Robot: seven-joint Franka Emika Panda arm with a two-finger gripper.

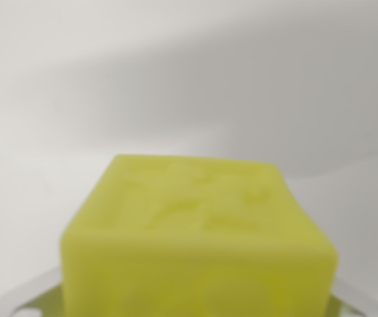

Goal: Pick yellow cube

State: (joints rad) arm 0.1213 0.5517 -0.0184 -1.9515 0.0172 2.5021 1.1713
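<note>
Wrist view, read from its left to its right. At the lower left corner, a strip of bright metal (pixel 24 300) is showing, which I am taking to be part of my own pincer; a matching sliver (pixel 363 300) is showing at the lower right. Between them, one yellow cube (pixel 198 244) is filling the lower middle of the picture, blurred by closeness, with faint raised marks on its upper face. It is held in my pincer, centred between the two metal pieces and pressing up against the bottom edge of the view. Its faces are looking near equal, so I am finding no long axis to align with; one flat side is facing the camera squarely.

Behind the cube, a plain pale surface (pixel 189 79) is filling the rest of the picture, crossed by a soft grey shadow running from the upper middle toward the right edge. No table edge or corner is visible, so I am unable to place the cube upon it.

Count: one cube, two metal pieces, no other objects.

The pincer is already gripping the cube. Whether the cube is resting on the surface or lifted clear is unclear.
</note>
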